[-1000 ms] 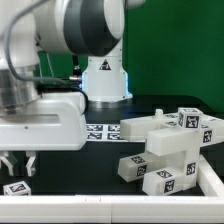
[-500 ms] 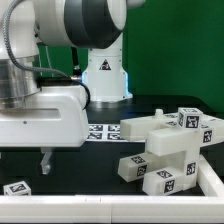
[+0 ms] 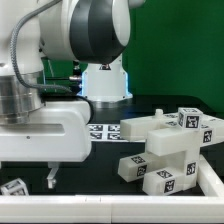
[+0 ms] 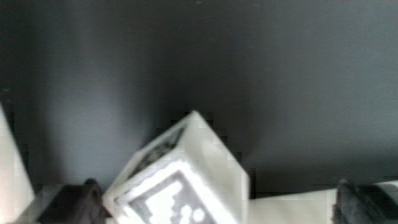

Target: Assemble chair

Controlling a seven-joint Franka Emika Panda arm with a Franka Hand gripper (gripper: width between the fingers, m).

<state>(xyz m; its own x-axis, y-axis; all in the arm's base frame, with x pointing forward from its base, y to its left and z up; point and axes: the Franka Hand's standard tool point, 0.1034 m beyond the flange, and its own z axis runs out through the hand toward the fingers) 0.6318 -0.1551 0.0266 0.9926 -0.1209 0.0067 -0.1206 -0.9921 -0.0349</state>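
The partly joined chair [image 3: 165,150], a blocky white body with square tags, stands at the exterior view's right. A small loose white tagged piece [image 3: 12,187] lies on the black table at the lower left. My gripper [image 3: 30,180] hangs just over it, with one pale grey finger [image 3: 52,178] showing. In the wrist view that piece [image 4: 178,185] sits tilted between the two spread fingertips [image 4: 80,200]. The gripper [image 4: 222,208] is open, and one jaw touches the piece.
The marker board [image 3: 101,131] lies flat on the table behind the chair body. The arm's white base [image 3: 105,80] stands at the back in front of a green wall. A white rim [image 3: 208,180] runs along the table's right side.
The jaws have spread wide from nearly shut. The hand has shifted a little at about the same height. The small piece has stayed on the table.
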